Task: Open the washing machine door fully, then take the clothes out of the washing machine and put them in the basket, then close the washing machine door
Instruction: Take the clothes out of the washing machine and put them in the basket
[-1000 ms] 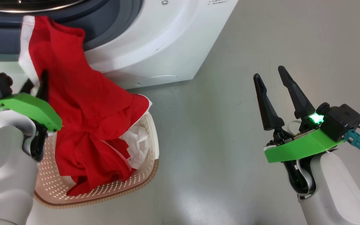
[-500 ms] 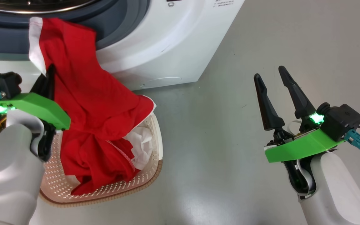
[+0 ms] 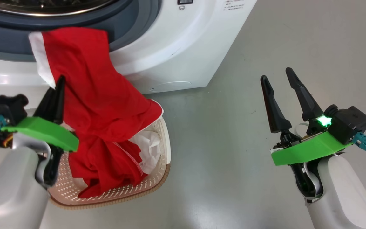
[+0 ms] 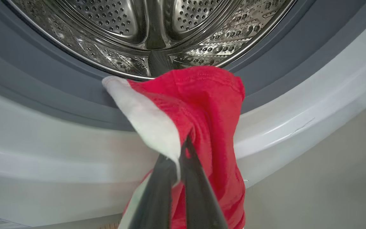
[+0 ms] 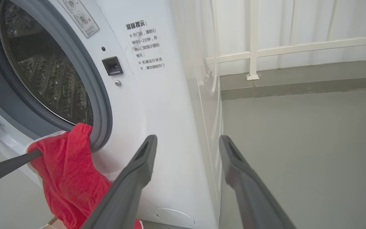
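Within the last second the left end effector (image 4: pixel 180 148) had closed, and its 2 fingers were pressed together on the white-trimmed edge of the red garment (image 3: pixel 100 105). The garment hung from the grey door seal (image 4: pixel 43 86) of the washing machine (image 3: pixel 176 41) down into the basket (image 3: pixel 151 184). The right end effector (image 3: pixel 276 74) stayed spread and empty. Pulling the upper end clear looked possible next.
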`<state>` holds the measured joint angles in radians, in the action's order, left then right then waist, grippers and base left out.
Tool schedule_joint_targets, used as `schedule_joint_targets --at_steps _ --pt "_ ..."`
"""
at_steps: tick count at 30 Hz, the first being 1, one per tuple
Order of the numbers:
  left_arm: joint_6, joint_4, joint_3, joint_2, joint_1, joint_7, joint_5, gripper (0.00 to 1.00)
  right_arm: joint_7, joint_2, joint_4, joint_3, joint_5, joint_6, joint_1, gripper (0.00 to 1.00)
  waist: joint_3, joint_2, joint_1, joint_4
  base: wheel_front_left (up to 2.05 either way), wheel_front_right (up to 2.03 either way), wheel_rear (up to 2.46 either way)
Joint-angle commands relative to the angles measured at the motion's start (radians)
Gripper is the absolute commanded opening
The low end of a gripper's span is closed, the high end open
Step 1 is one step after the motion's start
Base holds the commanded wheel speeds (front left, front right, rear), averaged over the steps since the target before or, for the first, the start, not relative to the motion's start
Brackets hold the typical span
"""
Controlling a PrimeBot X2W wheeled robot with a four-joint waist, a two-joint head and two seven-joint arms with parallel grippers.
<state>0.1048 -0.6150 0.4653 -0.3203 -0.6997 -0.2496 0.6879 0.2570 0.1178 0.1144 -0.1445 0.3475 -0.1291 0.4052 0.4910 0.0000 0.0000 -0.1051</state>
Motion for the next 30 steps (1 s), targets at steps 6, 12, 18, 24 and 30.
schedule_joint_targets --at_steps 6,12,18,24,30 --pt "-0.058 0.195 -0.08 -0.054 0.144 -0.012 -0.026 0.0 0.005 0.0 -0.023 -0.016 -0.001 -0.002 -0.03 1.0 -0.004 0.0 0.0 0.007 0.0 0.0 0.0" --pt "-0.109 0.339 -0.103 -0.067 0.269 -0.012 -0.035 0.0 0.005 0.004 -0.021 -0.019 0.003 -0.002 -0.03 1.0 -0.006 0.0 0.0 0.008 0.0 0.0 0.0" --pt "-0.147 0.448 -0.105 -0.072 0.371 -0.005 -0.032 0.0 0.005 0.004 -0.021 -0.016 0.003 -0.002 -0.035 1.0 -0.012 0.0 0.0 0.009 0.0 0.0 0.0" --pt "-0.158 0.481 -0.084 -0.075 0.438 0.029 -0.017 0.0 0.005 0.001 -0.016 -0.026 0.007 -0.002 -0.033 1.0 -0.014 0.0 0.0 0.007 0.0 0.0 0.0" --pt "-0.129 0.399 -0.066 -0.057 0.451 0.042 0.016 0.0 0.005 0.002 -0.01 -0.034 0.014 -0.002 -0.027 1.0 -0.012 0.0 0.0 0.0 0.0 0.0 0.0"
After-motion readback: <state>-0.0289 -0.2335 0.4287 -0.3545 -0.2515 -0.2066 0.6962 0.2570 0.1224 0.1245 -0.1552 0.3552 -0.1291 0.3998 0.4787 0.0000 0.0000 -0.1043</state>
